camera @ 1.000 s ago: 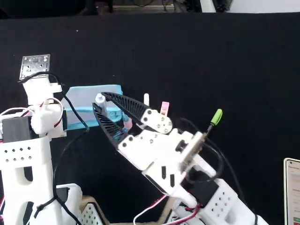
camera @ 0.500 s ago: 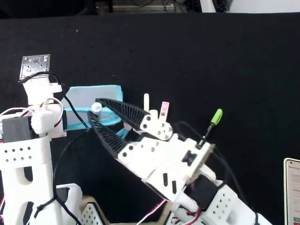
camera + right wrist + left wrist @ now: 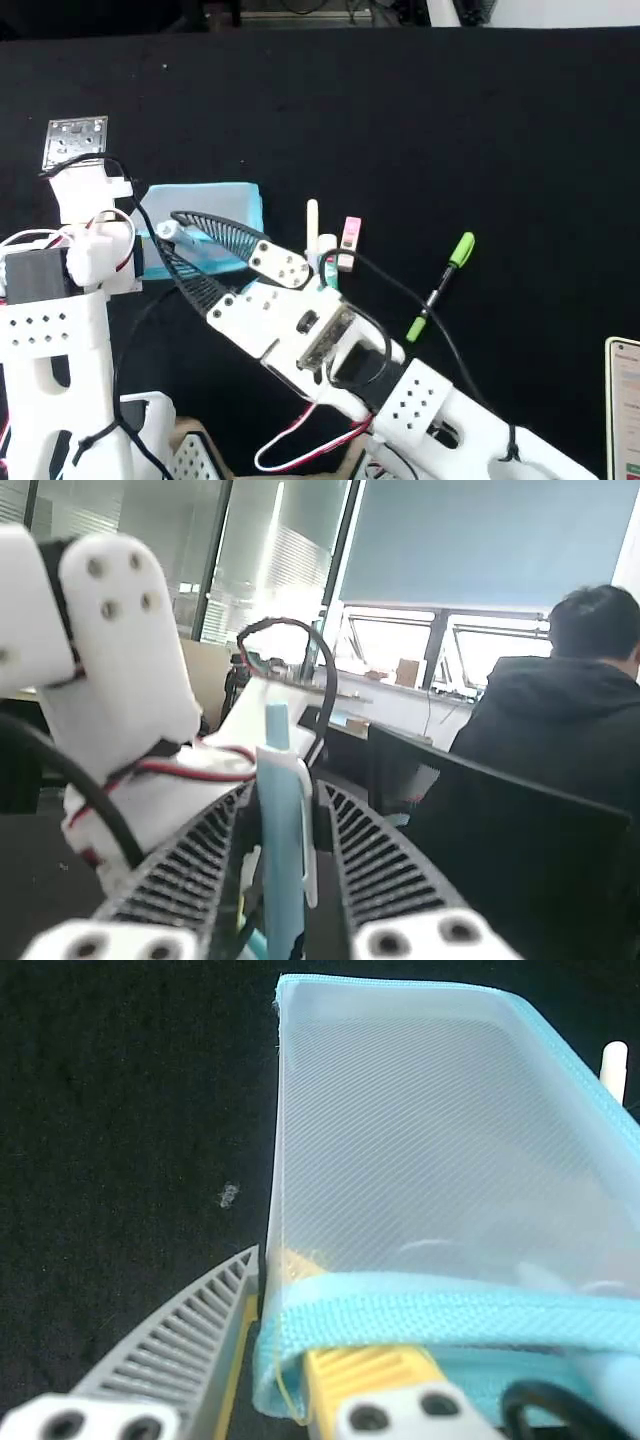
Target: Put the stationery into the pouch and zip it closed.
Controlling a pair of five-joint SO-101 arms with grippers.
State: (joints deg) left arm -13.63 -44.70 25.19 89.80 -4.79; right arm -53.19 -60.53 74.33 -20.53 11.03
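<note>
The light-blue translucent pouch (image 3: 215, 197) lies at the table's left. In the left wrist view my left gripper (image 3: 275, 1360) is shut on the trimmed edge of the pouch (image 3: 420, 1140), one grey finger outside and one yellow finger inside. My right gripper (image 3: 165, 231) hangs over the pouch's near edge beside the left arm (image 3: 85, 250), shut on a light-blue pen (image 3: 282, 820) with a white clip. On the cloth to the right lie a white stick (image 3: 312, 220), a pink item (image 3: 350, 235) and a green-capped pen (image 3: 445, 275).
The square plate (image 3: 75, 140) at the far left is the left arm's own wrist camera board. A white sheet or device (image 3: 625, 400) pokes in at the right edge. Black cloth covers the table, with open room at the back and right.
My right gripper has swung left with the pen, from over the pouch's right end to its near edge by the left arm. The left arm and pouch stayed put.
</note>
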